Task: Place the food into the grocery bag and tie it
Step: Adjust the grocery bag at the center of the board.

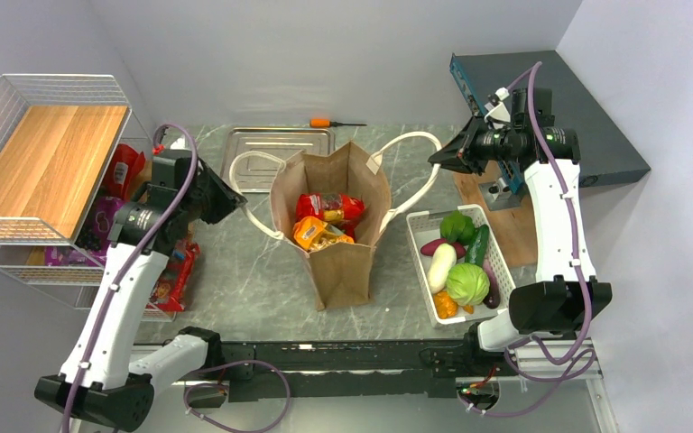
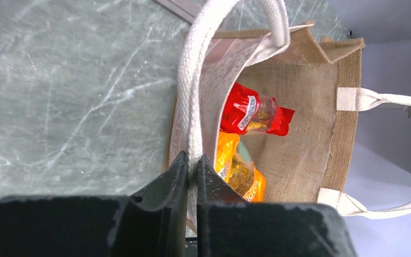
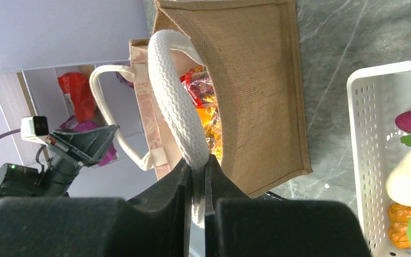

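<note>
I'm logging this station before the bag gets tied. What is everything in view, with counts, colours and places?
grocery bag: one, brown, table centre, open
left handle: one, white, pinched in left tool
right handle: one, white, pinched in right tool
snack packets: at least two, red and orange, inside bag
basket: one, white, right of bag
vegetables: several, green, white, purple, orange, in basket
tray: one, metal, behind bag
screwdriver: one, orange handle, behind tray
wire shelf: one, pale wire, wooden board, far left
spare packets: several, red and purple, under shelf
box: one, dark, back right
left tool: one, black, shut on left handle
right tool: one, black, shut on right handle
</note>
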